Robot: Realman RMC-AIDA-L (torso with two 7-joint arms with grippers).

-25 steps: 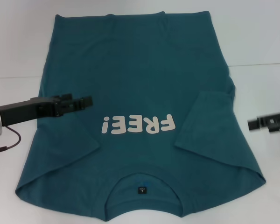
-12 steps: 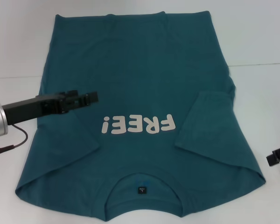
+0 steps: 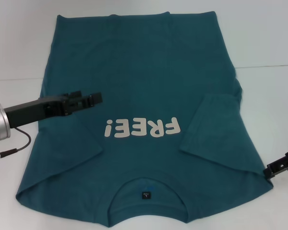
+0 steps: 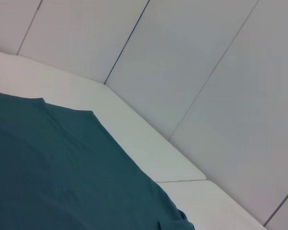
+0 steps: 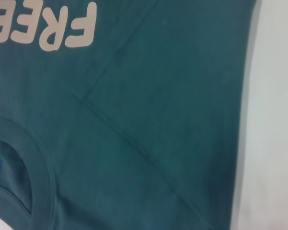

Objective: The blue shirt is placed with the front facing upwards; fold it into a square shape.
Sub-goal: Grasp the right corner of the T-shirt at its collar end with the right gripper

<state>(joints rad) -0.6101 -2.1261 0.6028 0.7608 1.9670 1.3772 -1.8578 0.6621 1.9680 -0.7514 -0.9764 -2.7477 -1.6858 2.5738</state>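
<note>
Swinging down toward the shirt's near right shoulder corner, the right gripper (image 3: 281,165) now sits at the cloth's edge, where 1 second ago it hung well off to the right; this looks like setup for a side fold. The left gripper (image 3: 89,99) has crept slightly farther over the left chest. The blue shirt (image 3: 144,86) lies flat on the white table (image 3: 19,48), collar nearest, both sleeves already tucked inward. Whether either gripper is spread or closed cannot be told, and the right one is partly cut off.
</note>
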